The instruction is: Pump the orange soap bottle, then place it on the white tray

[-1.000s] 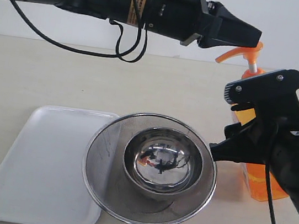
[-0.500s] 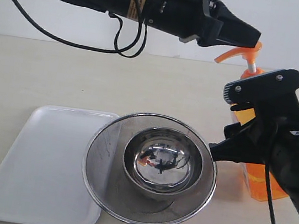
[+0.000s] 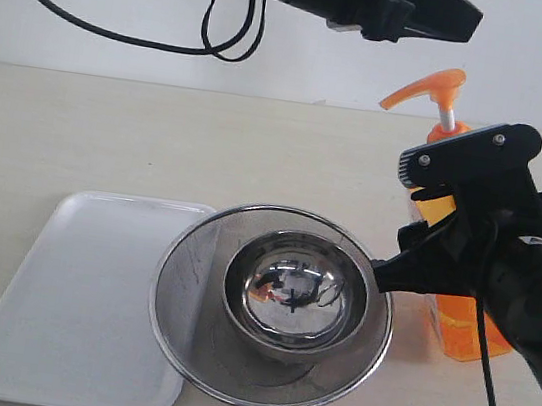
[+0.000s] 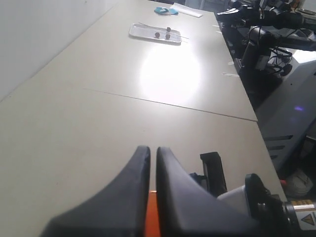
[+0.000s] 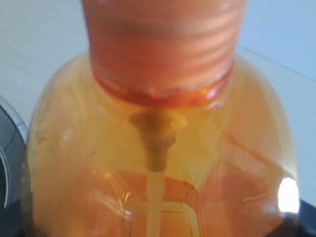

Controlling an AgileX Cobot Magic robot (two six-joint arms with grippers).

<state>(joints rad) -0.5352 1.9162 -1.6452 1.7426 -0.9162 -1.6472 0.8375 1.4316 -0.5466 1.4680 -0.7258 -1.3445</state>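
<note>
The orange soap bottle (image 3: 450, 329), translucent with its pump head up, stands on the bench (image 3: 80, 126), apparently clamped in the right end effector (image 3: 397, 221). Just beside that end effector a steel bowl (image 3: 296, 292) sits in a mesh strainer (image 3: 188, 292), with the white tray (image 3: 77, 287) beyond. The left end effector (image 3: 473, 21), fingers together, has risen clear of the pump.

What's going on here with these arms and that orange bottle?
Two robot arms are working on an orange soap bottle. The right gripper is clamped around its body, holding it upright beside a steel strainer. The left gripper, shut, hangs above the pump head without touching it. The bottle is not yet on the white tray.
</note>
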